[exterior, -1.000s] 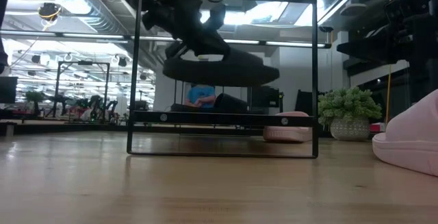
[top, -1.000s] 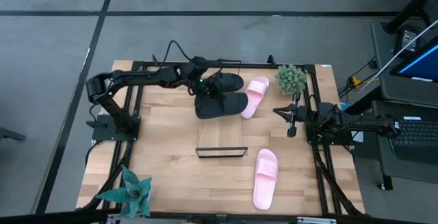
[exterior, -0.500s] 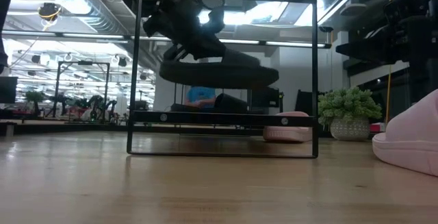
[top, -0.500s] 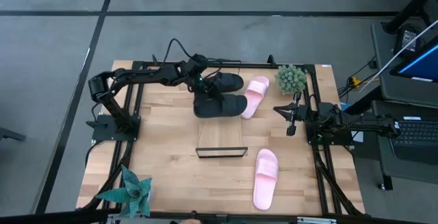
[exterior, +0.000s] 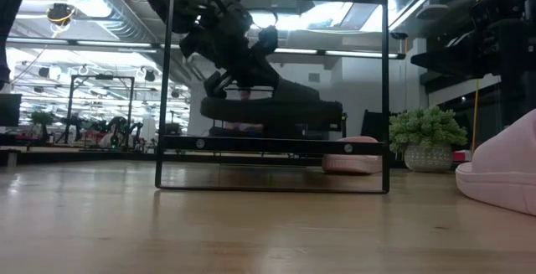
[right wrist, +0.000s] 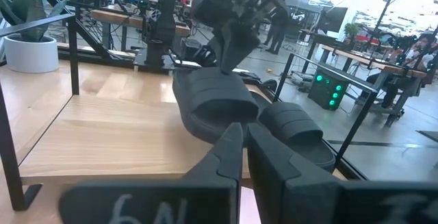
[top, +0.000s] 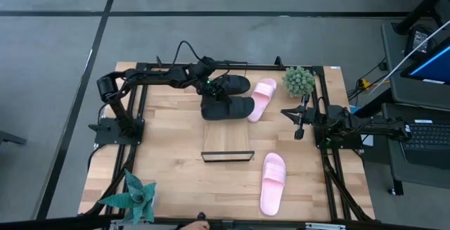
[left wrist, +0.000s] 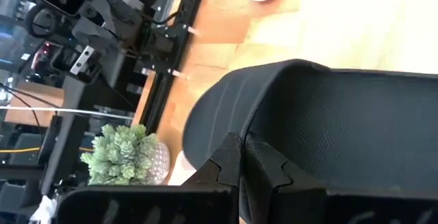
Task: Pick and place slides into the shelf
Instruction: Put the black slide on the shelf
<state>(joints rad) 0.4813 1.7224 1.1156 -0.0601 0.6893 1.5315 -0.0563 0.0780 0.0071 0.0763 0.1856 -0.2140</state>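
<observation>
My left gripper [top: 211,89] reaches over the table's far middle and is shut on a matte black slide [top: 230,108], which hangs in the air [exterior: 268,111]. The second black slide [top: 233,84] lies just beyond it by its sole. One pink slide [top: 262,98] lies to their right, and the other pink slide [top: 273,182] lies near the near right corner. The shelf [top: 227,145], a light-wood board with black wire rails, stands in the table's middle. My right gripper [top: 299,121] waits, shut, at the right edge. My left gripper pinches the black slide's wide strap at its edge [right wrist: 220,80] between the two fingers [right wrist: 231,49]. The fingers come from above, pointing more sideways than down. The slide hangs below them, lifted clear of the table and roughly level, its sole [exterior: 276,121] facing down.
A small green plant in a pot [top: 299,81] stands at the far right, and a spiky plant [top: 137,196] stands at the near left corner. Bare wood lies left of the shelf [top: 169,152]. Black frame rails [top: 140,117] run along the table's sides.
My left gripper has gone down with the black slide, staying over nearly the same spot. The slide now hangs lower, close above the far end of the shelf's board. The grip has stayed shut on the strap.
</observation>
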